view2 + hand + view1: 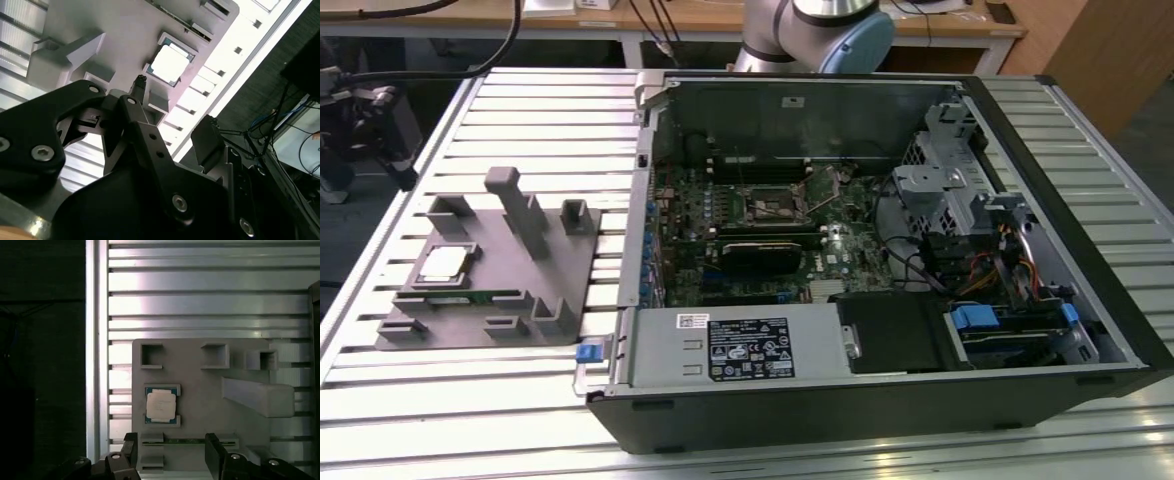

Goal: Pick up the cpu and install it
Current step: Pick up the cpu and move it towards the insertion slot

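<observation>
The cpu (443, 264) is a small square chip with a pale silver top. It lies flat in a recess of the grey plastic tray (507, 290) at the exterior view's left. Both wrist views look down on the cpu (161, 405) (170, 65) in its pocket on the tray (200, 400). My gripper (171, 456) hangs above the tray, well clear of the chip. It is open, its two black fingers (131, 447) spread apart with nothing between them. In the second wrist view the gripper (172, 114) also stands short of the chip.
An open computer case (881, 390) lies on the slatted metal table (534, 100), right of the tray, its motherboard socket (767, 205) exposed. A thin green circuit strip (185, 441) sits in the tray beside the cpu. Upright grey posts (520, 205) rise from the tray.
</observation>
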